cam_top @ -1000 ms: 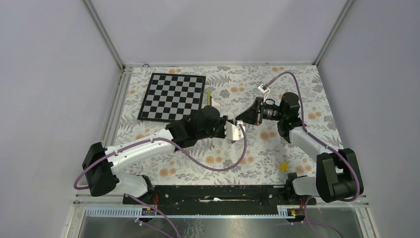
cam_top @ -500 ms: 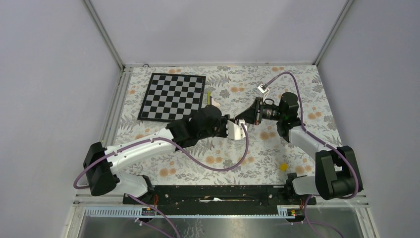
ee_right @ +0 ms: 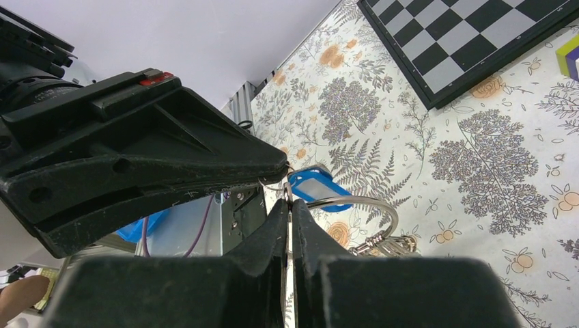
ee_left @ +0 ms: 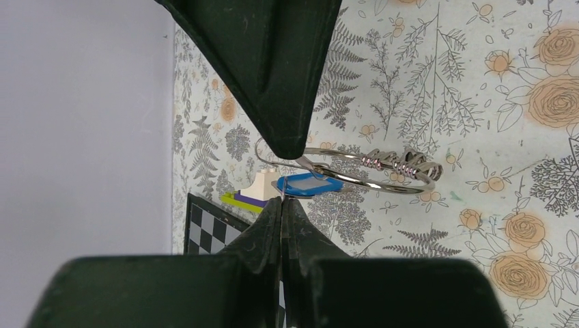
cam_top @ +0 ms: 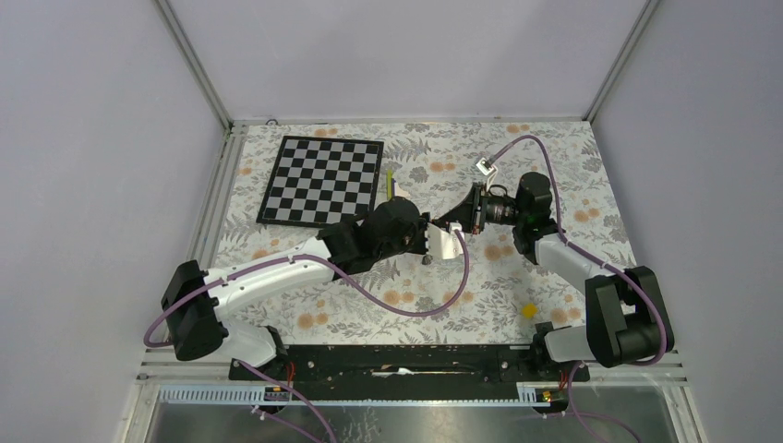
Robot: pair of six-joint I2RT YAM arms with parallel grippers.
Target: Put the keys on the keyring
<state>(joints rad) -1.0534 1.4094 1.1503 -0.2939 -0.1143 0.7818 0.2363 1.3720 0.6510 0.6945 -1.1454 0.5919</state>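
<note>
Over the middle of the table (cam_top: 572,166), I've got both grippers meeting tip to tip, off the surface. Left gripper (ee_left: 282,203) fully closed, pinching the blue-tagged key (ee_left: 308,186) just at its tips; right gripper (ee_right: 288,203) clamped tight on the keyring (ee_left: 401,162) wire, ring sticking out beside the tag, touching or nearly so.

keyring (ee_left: 403,162): silvery wire loop, raised | blue-tagged key (ee_left: 308,186): at its wire

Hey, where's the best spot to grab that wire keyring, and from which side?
Grip the keyring on its bare wire, clear of the cluster of metal pieces, coming edge-on from outside the loop: the wire is thin, and the pieces crowd one side.
</note>
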